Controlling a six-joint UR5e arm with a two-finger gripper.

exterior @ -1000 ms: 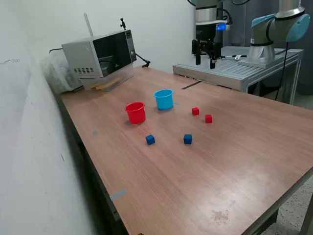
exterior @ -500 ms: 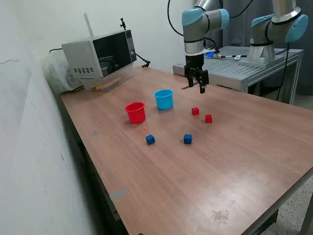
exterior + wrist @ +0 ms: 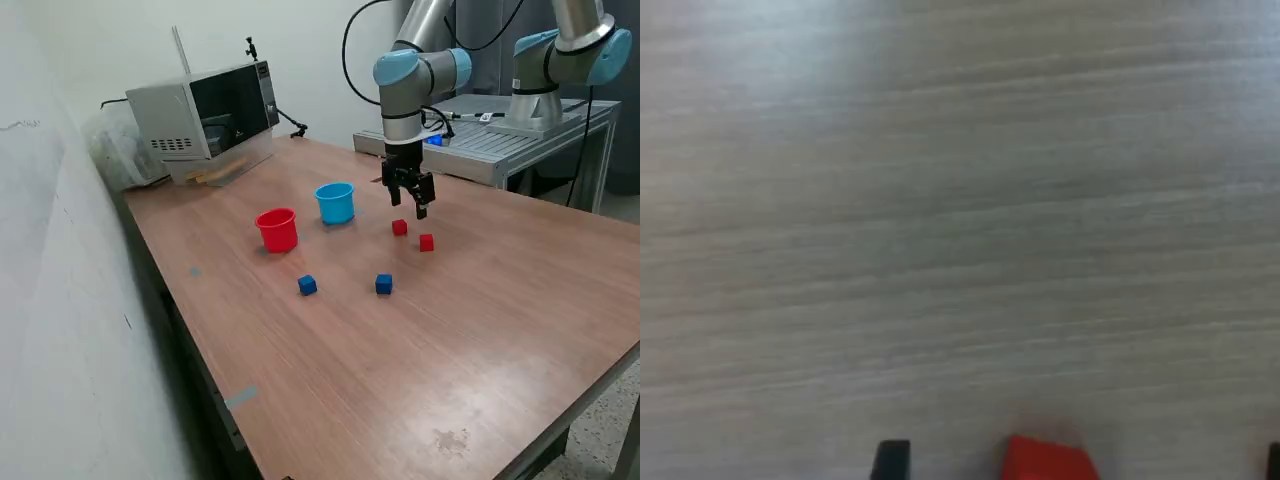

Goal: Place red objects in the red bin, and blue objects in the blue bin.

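My gripper (image 3: 409, 207) is open and empty, hanging just above a red cube (image 3: 399, 227) on the wooden table (image 3: 480, 330). In the wrist view this cube (image 3: 1045, 461) lies between the spread fingertips (image 3: 890, 459), which do not touch it. A second red cube (image 3: 426, 242) lies just beside it, toward the exterior view's right. Two dark blue cubes (image 3: 307, 286) (image 3: 384, 284) lie nearer the front. The red cup (image 3: 277, 229) and the light blue cup (image 3: 335, 202) stand upright to the exterior view's left of the gripper.
A microwave (image 3: 205, 115) stands at the table's back left corner. My arm's base stands on a metal platform (image 3: 480, 140) behind the table. A white wall runs along the exterior view's left.
My arm has come down to just above the red cube. The cubes and cups have not moved.
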